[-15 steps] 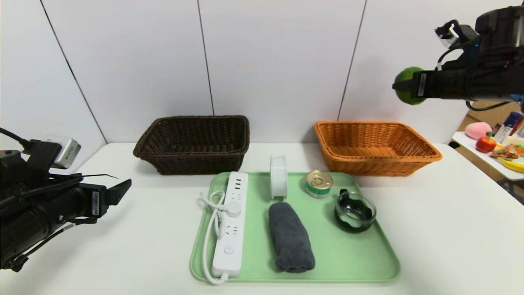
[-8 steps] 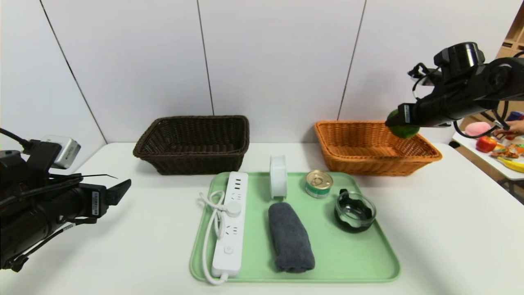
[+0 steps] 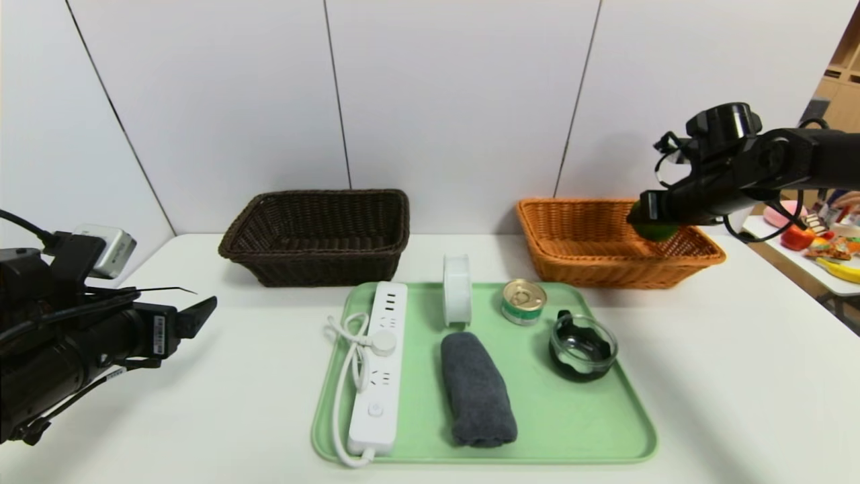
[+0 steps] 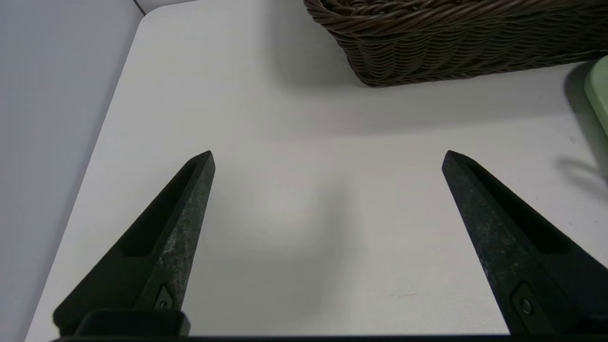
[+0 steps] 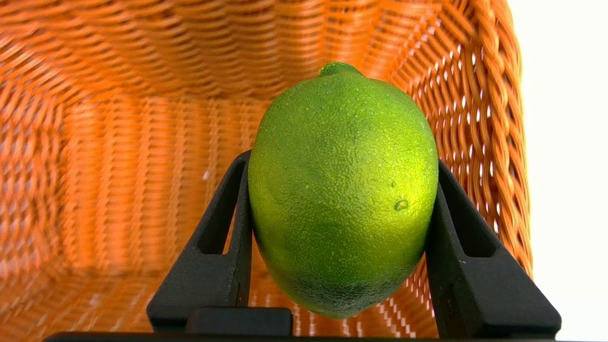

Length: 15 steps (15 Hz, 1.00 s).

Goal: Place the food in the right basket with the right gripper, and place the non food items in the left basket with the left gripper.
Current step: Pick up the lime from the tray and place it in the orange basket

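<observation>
Green fruit [image 5: 342,190], one only, sits clamped between the two black fingers [image 5: 213,256] of my right gripper [image 3: 648,212], both pressed against its sides. In the head view that gripper hangs at the right of the frame, over the right end of the one orange basket [image 3: 578,259], with the fruit [image 3: 655,232] above the weave, not resting on it.

One dark brown basket [image 3: 269,259] stands left of centre, against the wall. Below the two baskets lies one green tray [image 3: 571,417] carrying five things: one white power strip [image 3: 377,363] along its left side, one tape roll [image 3: 457,289] on edge, one grey towel [image 3: 477,390], one small tin [image 3: 523,301] and one glass dish [image 3: 582,348].

My left gripper [image 4: 327,161] waits at the frame's lower left, over bare table [image 4: 304,118], spread wide and holding nothing.
</observation>
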{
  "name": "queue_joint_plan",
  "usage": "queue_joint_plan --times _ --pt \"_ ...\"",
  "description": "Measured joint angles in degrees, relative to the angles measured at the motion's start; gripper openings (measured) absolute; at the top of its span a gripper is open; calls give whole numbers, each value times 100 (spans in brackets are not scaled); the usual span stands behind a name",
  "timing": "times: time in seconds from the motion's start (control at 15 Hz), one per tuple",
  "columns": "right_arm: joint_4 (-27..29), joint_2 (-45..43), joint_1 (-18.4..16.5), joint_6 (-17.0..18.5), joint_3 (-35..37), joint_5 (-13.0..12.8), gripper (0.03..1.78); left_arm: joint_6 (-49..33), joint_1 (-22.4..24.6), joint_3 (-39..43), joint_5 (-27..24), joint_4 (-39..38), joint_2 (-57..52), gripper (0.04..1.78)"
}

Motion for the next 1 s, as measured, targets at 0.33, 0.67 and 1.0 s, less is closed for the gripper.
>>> queue_joint_plan --times 0.33,0.67,1.0 --pt "5 135 39 0 22 -45 98 -1 0 -30 0 -9 107 169" --pt "-20 215 57 -15 7 -160 108 0 0 -66 -2 -11 157 169" --pt "7 201 69 11 30 -151 138 -1 0 -50 -2 -11 166 169"
